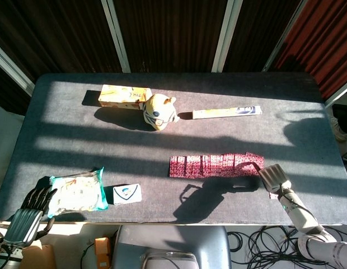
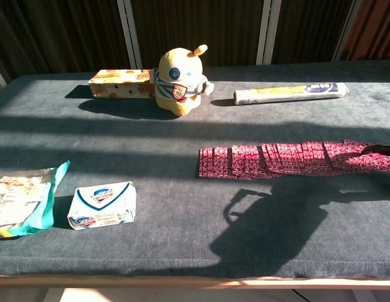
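1. Reaching over the table's (image 1: 61,112) near right part, the right hand (image 1: 274,178) has a dark fingertip (image 2: 384,149) at the right end of the red sachet strip (image 1: 215,165); whether it grips the strip or only touches it cannot be told.
2. Red sachet strip: lying flat, right of centre, running left to right.
3. Left hand (image 1: 29,216): at the near left corner, dark fingers apart, holding nothing, just beside the teal-edged snack bag (image 1: 78,190).
4. Soap box (image 1: 127,194): just right of the bag.
5. Yellow plush toy (image 1: 159,111): upright at the far side, between a printed carton (image 1: 124,96) and a long roll (image 1: 226,112).
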`<state>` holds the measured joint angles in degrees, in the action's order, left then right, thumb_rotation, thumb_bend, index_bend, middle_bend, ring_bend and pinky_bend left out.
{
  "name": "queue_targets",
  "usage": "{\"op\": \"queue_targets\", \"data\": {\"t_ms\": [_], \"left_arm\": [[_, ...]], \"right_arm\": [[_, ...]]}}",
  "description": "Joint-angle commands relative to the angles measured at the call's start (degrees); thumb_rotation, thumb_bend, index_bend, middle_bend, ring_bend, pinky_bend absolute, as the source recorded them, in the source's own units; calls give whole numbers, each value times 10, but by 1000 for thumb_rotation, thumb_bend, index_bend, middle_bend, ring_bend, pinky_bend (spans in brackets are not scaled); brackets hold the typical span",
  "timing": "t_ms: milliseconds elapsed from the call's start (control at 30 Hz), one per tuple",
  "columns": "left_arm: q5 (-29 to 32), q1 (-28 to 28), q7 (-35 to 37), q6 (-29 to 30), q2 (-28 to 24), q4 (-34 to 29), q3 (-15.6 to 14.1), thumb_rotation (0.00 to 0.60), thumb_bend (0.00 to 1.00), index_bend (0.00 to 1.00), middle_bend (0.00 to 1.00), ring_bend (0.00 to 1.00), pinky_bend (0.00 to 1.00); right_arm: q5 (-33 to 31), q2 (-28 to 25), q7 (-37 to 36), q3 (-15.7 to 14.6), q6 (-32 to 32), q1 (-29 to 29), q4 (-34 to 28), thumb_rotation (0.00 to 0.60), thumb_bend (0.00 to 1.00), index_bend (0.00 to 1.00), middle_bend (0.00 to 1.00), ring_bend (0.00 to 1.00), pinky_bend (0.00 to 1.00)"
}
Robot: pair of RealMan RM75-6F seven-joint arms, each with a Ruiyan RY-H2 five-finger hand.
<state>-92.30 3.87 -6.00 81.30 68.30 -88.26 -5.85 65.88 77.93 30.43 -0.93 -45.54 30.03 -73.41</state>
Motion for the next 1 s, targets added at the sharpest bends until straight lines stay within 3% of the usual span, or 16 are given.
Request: {"op": "queue_targets", "data": {"t_ms": [33, 500, 733, 867, 1000], "left_arm": [[0, 0, -1, 0, 0, -1, 0, 600, 421, 0, 12, 0, 33], [12, 6, -16, -17, -1, -11, 4, 600, 421, 0, 12, 0, 33], [12, 10, -15, -16, -2, -17, 9, 600, 421, 0, 12, 0, 33], [9, 7, -3, -6, -4, -15, 12, 600, 421, 0, 8, 0, 33], [8, 0, 21, 13, -12, -20, 14, 600, 421, 0, 1, 0, 33]], "right_arm": [[-7, 3, -9, 1, 6, 1, 15, 600, 645, 142, 923, 1000, 1000], [-27, 17, -97, 10, 44, -8, 140, 600, 646, 161, 924, 1000, 1000], [39, -3, -175, 14, -2, -18, 124, 600, 646, 101, 908, 948, 1000], [104, -33, -228, 12, -90, -40, 78, 600, 640, 7, 629, 654, 942], [153, -82, -257, 7, -204, -84, -5, 600, 466, 0, 266, 324, 752]]}}
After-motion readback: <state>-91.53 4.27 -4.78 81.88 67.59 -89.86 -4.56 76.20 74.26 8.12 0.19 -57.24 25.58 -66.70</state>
